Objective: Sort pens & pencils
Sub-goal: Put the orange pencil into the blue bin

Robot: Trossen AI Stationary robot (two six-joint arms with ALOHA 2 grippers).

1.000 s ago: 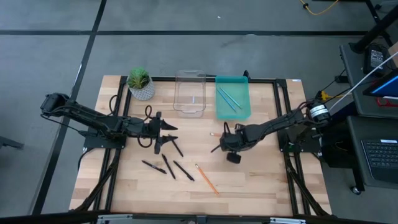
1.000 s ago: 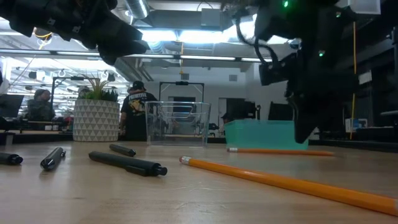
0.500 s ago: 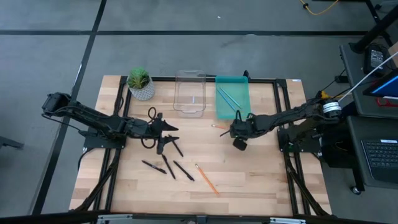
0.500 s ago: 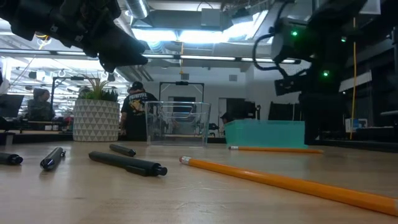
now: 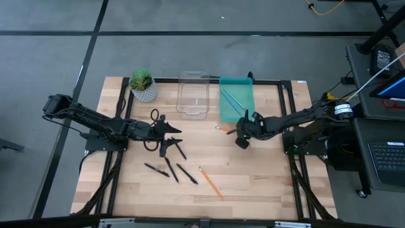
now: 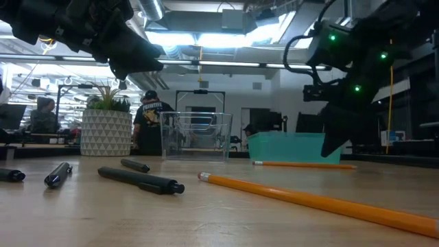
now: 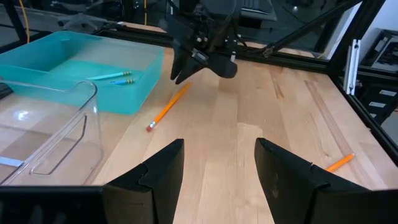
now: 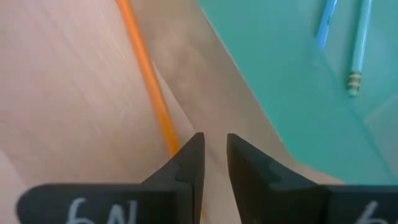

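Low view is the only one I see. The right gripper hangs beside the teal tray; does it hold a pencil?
Observer: No. The right gripper has its fingers slightly apart with nothing between them; an orange pencil lies on the table just ahead of it.
Operator: What is inside the teal tray?
Observer: Two light blue pencils lie in the teal tray.
Operator: And the clear bin?
Observer: The clear bin holds no pens; four black pens lie on the table near the open left gripper.
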